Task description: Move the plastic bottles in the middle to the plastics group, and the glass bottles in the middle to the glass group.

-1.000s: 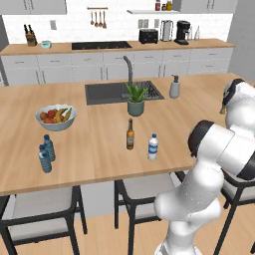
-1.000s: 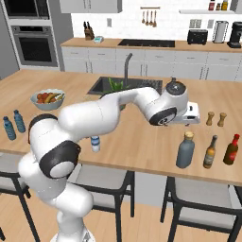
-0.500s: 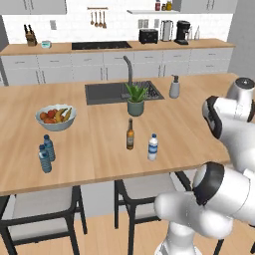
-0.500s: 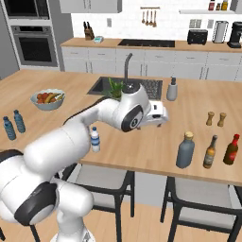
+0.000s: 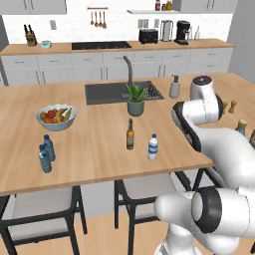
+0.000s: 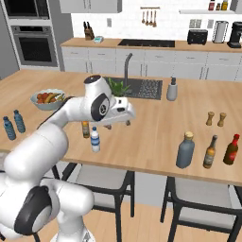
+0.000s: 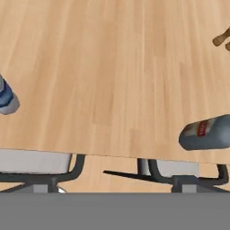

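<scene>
The blue-capped water bottle (image 5: 153,147) is seen standing upright on the wooden island counter (image 5: 99,124), close to its near edge, with the slim amber bottle (image 5: 130,135) just beside it on the left in the left base view. In the right base view the same blue-capped bottle (image 6: 95,140) is found below and slightly left of the gripper (image 6: 120,123), which is held above the counter and is not touching either bottle; the amber bottle (image 6: 85,129) is partly covered by the arm. In the hand view a blue-and-white bottle is cut by the left edge (image 7: 6,99), and the tall grey-blue bottle (image 7: 207,133) is seen at the right side, near the counter's edge.

The finger tips are seen wide apart in the right base view, and nothing is seen held.

The grey-blue bottle with tan cap (image 6: 185,150) is placed well to the right of the gripper, beside a brown glass bottle (image 6: 210,152) and a red bottle (image 6: 231,150). The two blue-capped plastic bottles (image 5: 46,153) are set far to the left, near a fruit bowl (image 5: 56,117).
</scene>
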You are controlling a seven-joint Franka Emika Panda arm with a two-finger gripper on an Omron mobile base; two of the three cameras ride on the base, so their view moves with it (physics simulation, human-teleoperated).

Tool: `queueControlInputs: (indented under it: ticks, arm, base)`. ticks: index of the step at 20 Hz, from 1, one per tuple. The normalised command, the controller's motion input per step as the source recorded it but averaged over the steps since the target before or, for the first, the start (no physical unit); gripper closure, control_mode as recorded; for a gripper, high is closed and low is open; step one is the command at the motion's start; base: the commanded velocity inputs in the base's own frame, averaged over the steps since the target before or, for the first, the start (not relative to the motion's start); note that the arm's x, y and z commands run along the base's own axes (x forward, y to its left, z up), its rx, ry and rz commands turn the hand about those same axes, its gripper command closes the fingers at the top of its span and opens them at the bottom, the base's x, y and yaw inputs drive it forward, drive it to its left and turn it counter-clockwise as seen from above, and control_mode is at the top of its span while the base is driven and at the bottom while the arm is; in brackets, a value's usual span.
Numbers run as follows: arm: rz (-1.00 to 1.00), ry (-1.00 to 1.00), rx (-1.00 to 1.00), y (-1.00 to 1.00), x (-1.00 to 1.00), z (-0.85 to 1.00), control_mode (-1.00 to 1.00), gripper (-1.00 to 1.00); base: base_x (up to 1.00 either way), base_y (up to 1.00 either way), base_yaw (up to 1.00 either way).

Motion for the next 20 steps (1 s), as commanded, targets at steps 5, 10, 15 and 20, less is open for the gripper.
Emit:
queueControlInputs:
  ticks: [5, 10, 15, 20]
  arm:
    - [0.0, 0.08, 0.04, 0.96, 0.08, 0.32, -1.0, -1.0]
    - [0.01, 0.1, 0.12, 0.9, 0.04, 0.17, -1.0, -1.0]
    - [0.02, -0.02, 0.16, 0.83, 0.07, 0.0, -1.0, -1.0]
    - [0.04, -0.02, 0.15, 0.59, 0.18, 0.0, -1.0, -1.0]
  base:
    - [0.0, 0.0, 0.0]
    - [0.0, 0.0, 0.0]
    - [0.0, 0.0, 0.0]
    - [0.0, 0.0, 0.0]
